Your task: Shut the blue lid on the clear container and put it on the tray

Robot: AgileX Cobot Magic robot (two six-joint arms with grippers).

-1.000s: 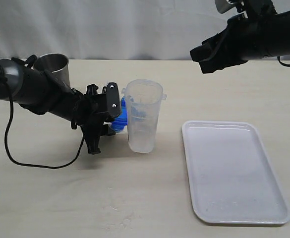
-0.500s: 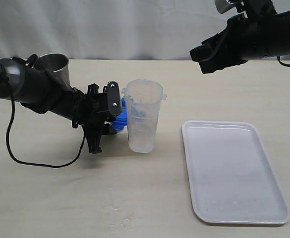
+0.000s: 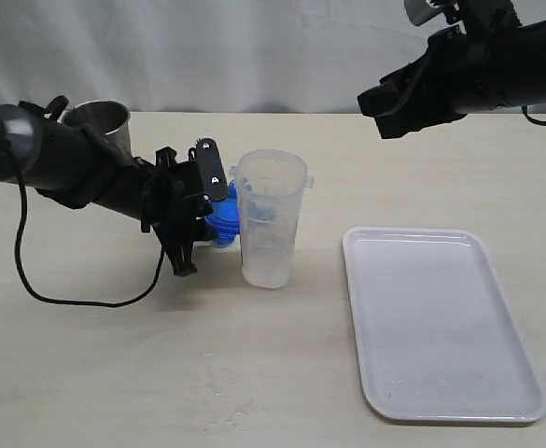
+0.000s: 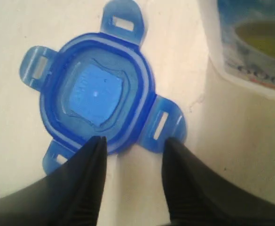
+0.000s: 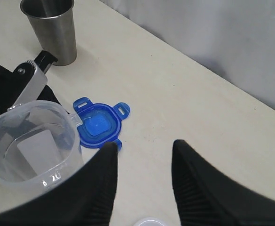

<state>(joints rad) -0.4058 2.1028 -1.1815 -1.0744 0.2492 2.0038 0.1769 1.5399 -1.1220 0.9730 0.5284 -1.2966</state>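
ok, left gripper (image 4: 133,146) is low at the blue lid (image 4: 98,90), jaws parted and straddling its near edge, nothing pinched yet as far as i can tell. lid lies flat on the table (image 3: 114,373), just beside the clear container (image 3: 271,219). i'd close on the rim between two flaps, not on a flap, then lift clear before swinging over the mouth. container is tight alongside, so a nudge is a risk. steel cup (image 3: 100,121) sits behind the arm. right gripper (image 5: 142,160) hangs high, open, empty. tray (image 3: 441,322) is well apart.
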